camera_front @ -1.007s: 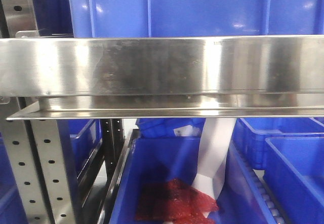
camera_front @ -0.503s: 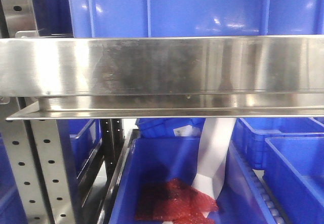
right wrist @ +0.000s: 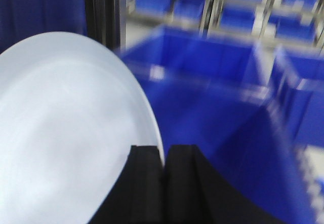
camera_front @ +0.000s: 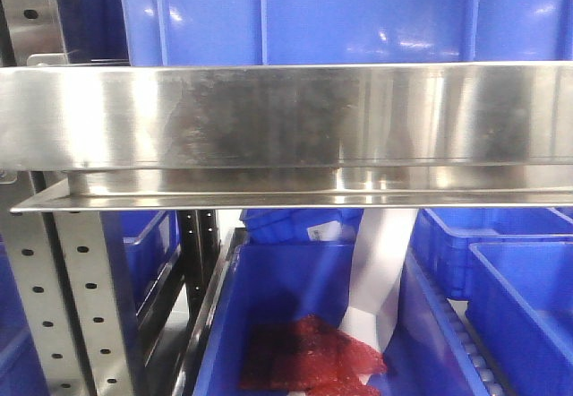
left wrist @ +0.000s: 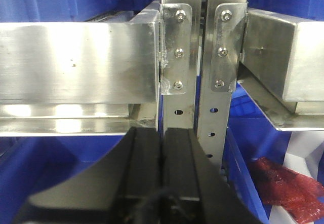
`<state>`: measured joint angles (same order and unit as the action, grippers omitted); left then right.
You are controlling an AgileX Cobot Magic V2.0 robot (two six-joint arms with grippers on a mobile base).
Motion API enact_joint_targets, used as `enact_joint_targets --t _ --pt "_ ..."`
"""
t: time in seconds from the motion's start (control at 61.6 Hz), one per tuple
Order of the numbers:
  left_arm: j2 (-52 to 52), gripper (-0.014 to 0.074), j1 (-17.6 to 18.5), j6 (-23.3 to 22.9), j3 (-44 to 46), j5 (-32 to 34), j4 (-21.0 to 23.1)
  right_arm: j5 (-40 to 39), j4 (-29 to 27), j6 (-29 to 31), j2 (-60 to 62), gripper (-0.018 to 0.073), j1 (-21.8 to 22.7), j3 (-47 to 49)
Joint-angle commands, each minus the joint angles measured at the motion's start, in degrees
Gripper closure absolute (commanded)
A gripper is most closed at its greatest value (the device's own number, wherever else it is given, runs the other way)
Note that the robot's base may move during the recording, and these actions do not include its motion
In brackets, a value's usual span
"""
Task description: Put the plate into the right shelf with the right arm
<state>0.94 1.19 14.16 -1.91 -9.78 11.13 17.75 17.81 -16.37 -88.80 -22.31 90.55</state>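
Right jaws (right wrist: pixel 163 155) closed on rim of white plate (right wrist: pixel 66 133), blurred blue bins (right wrist: pixel 212 82) ahead, left jaws (left wrist: pixel 162 148) pressed together empty, facing perforated uprights (left wrist: pixel 220 57) and steel rail (left wrist: pixel 76 62) of right shelf (camera_front: pixel 286 114)

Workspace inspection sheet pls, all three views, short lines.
Surface: the steel rail of the right shelf spans the front view; no table seen.
Job's things: the plate is held edge-on in the right hand, blue bin beyond it; that view is blurred. Plate not yet set down.
Clutter: red mesh material and a white strip lie in the lower bin.
Grippers: left hand shut, holding nothing, facing the perforated uprights. Right hand shut on the plate rim.
Cables: thin dark wires at the base of the left hand.
Surroundings: more blue bins above and right of the rail.
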Motion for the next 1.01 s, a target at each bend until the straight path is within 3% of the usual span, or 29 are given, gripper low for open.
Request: enact_joint_targets --t 0.0,0.276,0.374,0.503,0.568,0.779,0.844,0.991 --pt "0.6 0.0643 0.1 -0.2 -0.5 4.8 0.4 -5.6 0.9 0.2 -0.8 0.0521 0.1 2.6" --pt "0.6 0.0643 0.1 -0.2 -0.5 4.8 0.4 -4.4 0.9 0.2 -3.3 0.0492 0.1 2.6" --pt "0.6 0.0643 0.1 -0.2 -0.5 4.8 0.4 -3.9 0.9 0.2 -3.0 0.0356 0.1 2.6" --pt "0.6 0.0643 0.1 -0.2 -0.5 4.8 0.4 -3.6 0.9 0.2 -2.1 0.0028 0.1 2.6" --pt "0.6 0.0643 0.1 -0.2 -0.5 4.8 0.4 -3.6 0.9 0.2 -1.2 -0.0056 0.1 2.6" --pt "0.6 0.0643 0.1 -0.2 -0.5 4.8 0.4 -3.0 0.9 0.2 5.9 0.0028 0.1 2.6" --pt "0.6 0.0643 0.1 -0.2 -0.5 4.8 0.4 -1.9 0.9 0.2 8.7 0.009 0.1 2.6" --pt "0.6 0.0643 0.1 -0.2 -0.5 4.8 0.4 4.0 0.9 0.1 15.8 0.0326 0.1 2.1"
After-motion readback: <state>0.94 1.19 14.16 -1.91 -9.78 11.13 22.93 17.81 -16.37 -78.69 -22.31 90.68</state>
